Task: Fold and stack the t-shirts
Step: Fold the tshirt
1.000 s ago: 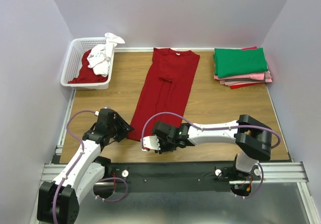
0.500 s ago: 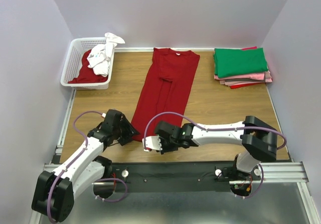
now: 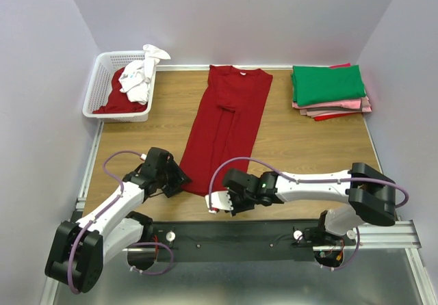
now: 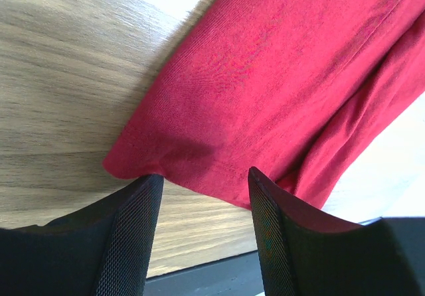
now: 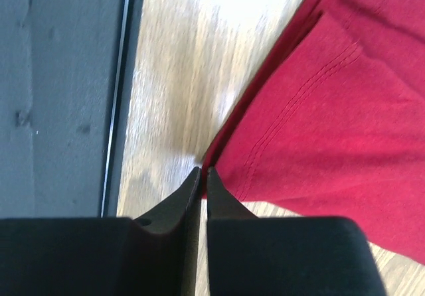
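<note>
A dark red t-shirt (image 3: 226,124), folded lengthwise into a long strip, lies in the middle of the table with its neck at the far edge. My left gripper (image 3: 179,180) is open at the strip's near left hem corner; in the left wrist view (image 4: 202,176) the hem (image 4: 199,156) lies just beyond its fingertips. My right gripper (image 3: 213,199) is shut at the near right hem corner; in the right wrist view (image 5: 202,171) its tips touch the shirt's corner (image 5: 345,123). I cannot tell whether cloth is pinched.
A stack of folded shirts with a green one (image 3: 328,84) on top sits at the far right. A white lattice basket (image 3: 102,62) at the far left holds a white shirt (image 3: 137,79) and a red one (image 3: 113,101). A black rail (image 3: 239,233) runs along the table's near edge.
My left gripper has moved right, up to the shirt's near left corner. My right gripper has shifted right and slightly nearer along the hem.
</note>
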Motion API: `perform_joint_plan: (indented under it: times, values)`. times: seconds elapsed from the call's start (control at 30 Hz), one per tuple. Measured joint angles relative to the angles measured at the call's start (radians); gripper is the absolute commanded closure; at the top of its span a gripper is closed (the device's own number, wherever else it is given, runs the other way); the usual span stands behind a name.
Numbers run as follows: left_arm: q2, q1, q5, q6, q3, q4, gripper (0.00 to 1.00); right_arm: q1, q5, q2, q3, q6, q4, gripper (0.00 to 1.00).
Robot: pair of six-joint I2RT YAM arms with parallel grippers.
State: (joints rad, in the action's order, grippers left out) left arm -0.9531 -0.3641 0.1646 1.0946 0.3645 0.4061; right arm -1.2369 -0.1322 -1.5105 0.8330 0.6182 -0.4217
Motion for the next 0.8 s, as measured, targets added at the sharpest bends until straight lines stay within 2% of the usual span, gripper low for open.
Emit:
perform_joint_plan:
  times: [0.13,0.33,0.37,0.4,0.43,0.47,0.53,0.57,0.8]
  values:
    - [-0.001,0.0,0.0,0.0,0.0,0.0,0.38,0.003,0.0,0.02,-0.024,0.004,-0.001,0.93]
    - [-0.001,0.0,0.0,0.0,0.0,0.0,0.38,0.028,0.0,0.045,-0.043,0.004,-0.003,0.94]
    - [-0.001,0.0,0.0,-0.001,0.0,0.0,0.38,0.032,0.0,0.05,-0.044,0.003,-0.003,0.92]
    - [-0.001,0.0,0.0,-0.001,0.0,0.0,0.38,0.035,0.0,0.053,-0.044,0.003,-0.003,0.86]
    - [-0.001,0.0,0.0,-0.001,0.0,0.0,0.37,0.037,0.0,0.057,-0.044,0.003,-0.003,0.75]
    - [-0.001,0.0,0.0,-0.002,0.0,0.0,0.37,0.04,-0.004,0.06,-0.044,0.005,-0.003,0.58]
    - [0.0,0.0,0.0,-0.002,0.0,0.0,0.36,0.043,-0.018,0.061,-0.04,0.002,-0.007,0.47]
    - [0.002,0.0,0.0,-0.002,0.0,0.0,0.35,0.043,-0.028,0.061,-0.037,0.004,-0.012,0.44]
    - [0.008,0.0,-0.007,-0.006,0.001,0.001,0.35,0.043,-0.091,-0.002,0.069,-0.021,-0.03,0.43]
